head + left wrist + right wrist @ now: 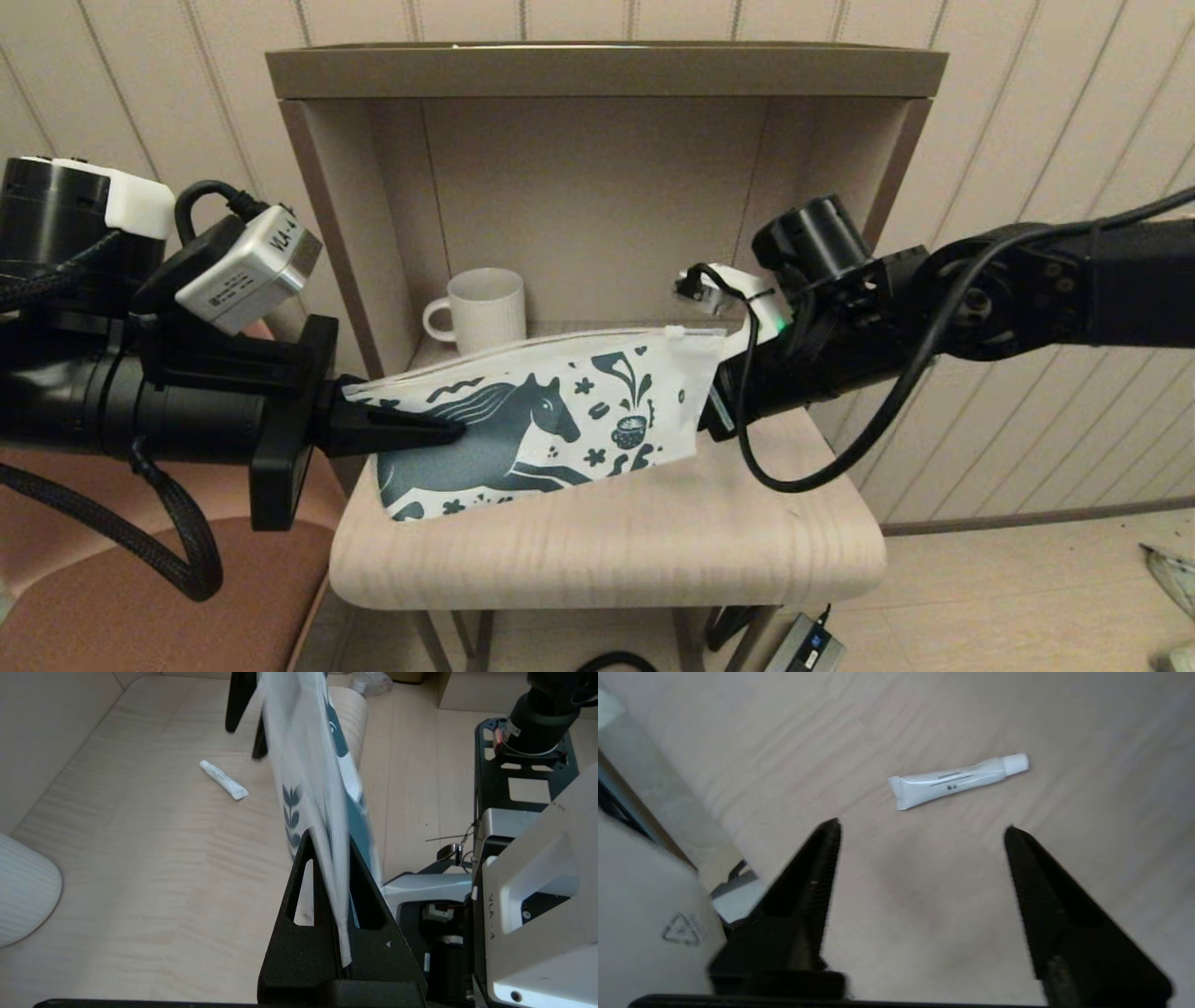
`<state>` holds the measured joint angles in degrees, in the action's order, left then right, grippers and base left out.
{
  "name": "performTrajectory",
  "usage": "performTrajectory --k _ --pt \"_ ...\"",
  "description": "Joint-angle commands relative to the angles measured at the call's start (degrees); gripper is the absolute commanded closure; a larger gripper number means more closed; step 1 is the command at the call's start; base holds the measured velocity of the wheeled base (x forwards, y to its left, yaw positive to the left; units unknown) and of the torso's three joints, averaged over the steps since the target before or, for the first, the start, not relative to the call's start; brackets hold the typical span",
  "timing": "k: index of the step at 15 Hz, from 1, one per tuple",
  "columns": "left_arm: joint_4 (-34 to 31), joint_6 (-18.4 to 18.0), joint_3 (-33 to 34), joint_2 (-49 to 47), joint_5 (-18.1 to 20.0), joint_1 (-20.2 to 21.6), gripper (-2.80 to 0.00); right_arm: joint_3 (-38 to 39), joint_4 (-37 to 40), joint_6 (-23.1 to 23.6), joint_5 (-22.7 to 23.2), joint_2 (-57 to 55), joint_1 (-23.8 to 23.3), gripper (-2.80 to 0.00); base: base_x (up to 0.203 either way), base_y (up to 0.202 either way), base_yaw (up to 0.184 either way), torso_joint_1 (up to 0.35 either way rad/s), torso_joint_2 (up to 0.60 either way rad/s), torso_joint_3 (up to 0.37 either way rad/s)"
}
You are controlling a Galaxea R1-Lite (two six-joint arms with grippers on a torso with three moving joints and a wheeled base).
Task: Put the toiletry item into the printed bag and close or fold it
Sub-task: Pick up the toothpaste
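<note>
The printed bag [541, 420], white with a dark teal horse, hangs above the table, stretched between the two arms. My left gripper [401, 429] is shut on its left end; in the left wrist view the fabric [308, 765] is pinched between the black fingers [299, 933]. The toiletry item, a small white tube [957, 779], lies flat on the tabletop [224, 780] and is hidden behind the bag in the head view. My right gripper [922, 830] is open and empty above the table, its tips a short way from the tube, near the bag's right end.
A white ribbed mug [481, 308] stands at the back left of the light wood table [607, 551], inside a brown open cabinet [597, 75]. A brown seat [112, 597] sits to the left of the table. Cables and a power brick [808, 644] lie on the floor.
</note>
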<state>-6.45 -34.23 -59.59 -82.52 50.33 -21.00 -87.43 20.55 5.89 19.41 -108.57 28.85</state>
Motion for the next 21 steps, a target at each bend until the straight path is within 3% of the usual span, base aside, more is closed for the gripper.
performTrajectory --k 1,12,21 --pt "-0.06 -0.22 0.03 -0.01 0.30 0.00 0.00 0.12 -1.46 0.00 -1.79 -2.78 1.03 -2.80 0.000 0.000 0.000 0.000 0.00 0.000" --pt "-0.14 -0.31 0.26 -0.10 0.47 0.03 0.00 -7.04 -2.50 -2.22 -2.28 -10.25 2.69 -2.80 0.000 0.000 0.000 0.000 0.00 0.000" --pt "-0.06 -0.39 0.70 0.02 0.47 0.00 0.00 -6.96 -2.37 -2.84 -4.55 -10.55 4.64 -2.80 0.000 0.000 0.000 0.000 0.00 0.000"
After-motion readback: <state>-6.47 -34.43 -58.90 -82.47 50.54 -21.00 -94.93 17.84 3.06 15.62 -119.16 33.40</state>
